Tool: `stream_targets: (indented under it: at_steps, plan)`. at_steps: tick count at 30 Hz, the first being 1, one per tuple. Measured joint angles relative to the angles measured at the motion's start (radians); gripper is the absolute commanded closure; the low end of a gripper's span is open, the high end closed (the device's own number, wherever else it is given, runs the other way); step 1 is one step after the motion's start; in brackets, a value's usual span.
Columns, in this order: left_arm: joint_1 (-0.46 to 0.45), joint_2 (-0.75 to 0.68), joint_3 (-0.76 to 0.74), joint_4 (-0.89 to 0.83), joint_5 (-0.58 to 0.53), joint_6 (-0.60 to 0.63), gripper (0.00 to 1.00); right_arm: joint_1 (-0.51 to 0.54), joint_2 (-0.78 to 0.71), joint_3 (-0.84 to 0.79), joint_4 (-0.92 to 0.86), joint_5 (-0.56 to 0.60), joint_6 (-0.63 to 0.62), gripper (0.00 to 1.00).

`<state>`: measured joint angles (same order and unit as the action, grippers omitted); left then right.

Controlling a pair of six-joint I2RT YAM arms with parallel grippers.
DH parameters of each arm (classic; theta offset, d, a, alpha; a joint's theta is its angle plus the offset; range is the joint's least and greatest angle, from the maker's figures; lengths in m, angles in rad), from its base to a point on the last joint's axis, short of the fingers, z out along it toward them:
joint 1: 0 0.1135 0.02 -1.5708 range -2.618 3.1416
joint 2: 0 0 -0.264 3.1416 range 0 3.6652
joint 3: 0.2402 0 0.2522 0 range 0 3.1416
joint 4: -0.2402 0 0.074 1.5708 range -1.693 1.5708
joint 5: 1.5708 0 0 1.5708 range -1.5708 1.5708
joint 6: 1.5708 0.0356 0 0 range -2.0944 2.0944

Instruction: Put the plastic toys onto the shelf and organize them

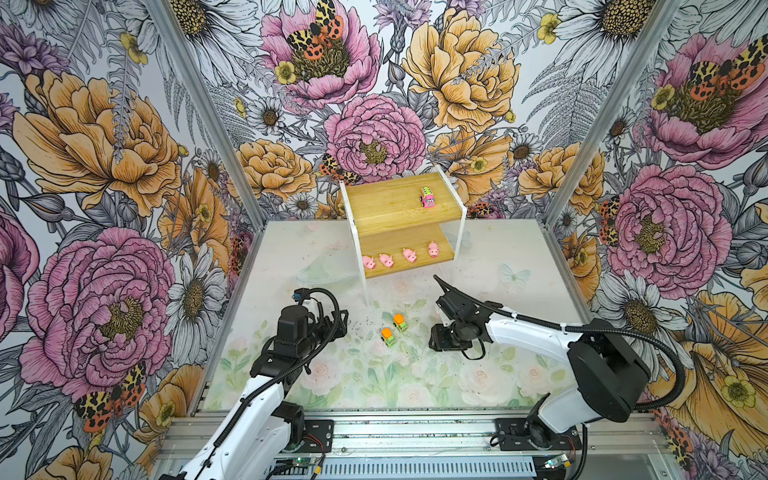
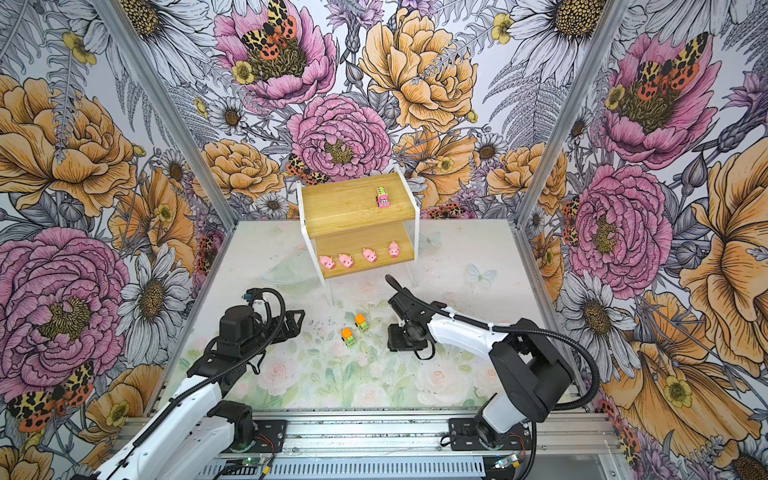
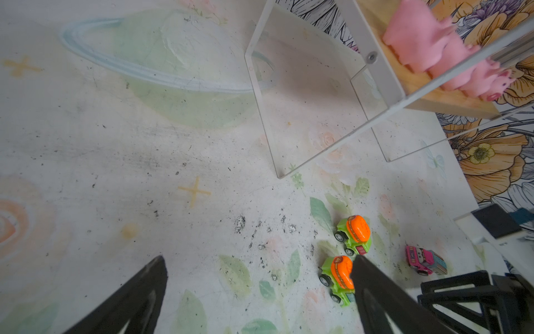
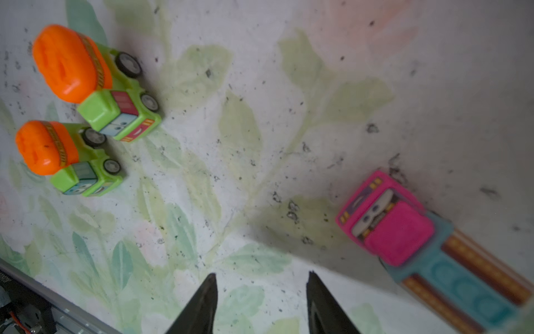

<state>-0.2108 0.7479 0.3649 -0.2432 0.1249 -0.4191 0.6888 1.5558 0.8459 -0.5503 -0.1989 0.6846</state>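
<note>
Enclosure walls [image 1: 104, 166]: matte wallpaper, oversized peonies and daisies in pink, ochre and grey line-work.

Flat tabletop [image 1: 365, 382]: pale sheet printed with faint roses and leaves, scuffed with black specks.

Stepped shelf [image 1: 390, 203] [image 2: 345, 203], at the far middle of the tabletop: two boards of light grained bamboo, with white and clear acrylic side panels and legs.

Left arm [image 1: 262, 399] and right arm [image 1: 532, 336]: smooth white shells, black joints, ribbed black cable hose.

Left gripper [image 1: 338, 324] [image 3: 260, 257], low over the tabletop left of the trucks: black tapered jaws spread wide, nothing between them.

Right gripper [image 4: 261, 274], pointed down right of the trucks: black wedge-shaped jaws parted, released, empty.

Pink striped car [image 1: 428, 197] [image 2: 383, 196], on the upper board toward its right end: boxy glossy plastic, green and yellow stripes along the back.

Second pink car [image 4: 390, 219] [image 3: 424, 260], on the tabletop near the right gripper and hidden under that arm in both top views: printed face, teal rear with orange-brown stripes.

Green trucks [image 1: 400, 322] [image 1: 387, 336], side by side on the tabletop between the grippers, in front of the shelf: lime bodies, rounded glossy orange drums, small black wheels.

Pink pigs [image 1: 368, 262] [image 1: 386, 260] [image 1: 409, 254] [image 1: 433, 249], four in a spaced row on the lower board: smooth, rounded, darker snouts.
</note>
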Motion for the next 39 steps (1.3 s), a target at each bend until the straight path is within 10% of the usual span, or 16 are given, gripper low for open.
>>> stream_targets:
  at_steps: [26, 39]
  plan:
    - [0.006, -0.021, 0.000, 0.000, 0.000, 0.002, 0.01, -0.225, -0.025, -0.035, 0.013, 0.283, 0.139, 0.40]
    - [0.011, -0.021, 0.000, 0.000, 0.000, 0.002, 0.01, -0.270, 0.013, 0.026, 0.021, 0.129, -0.002, 0.55]
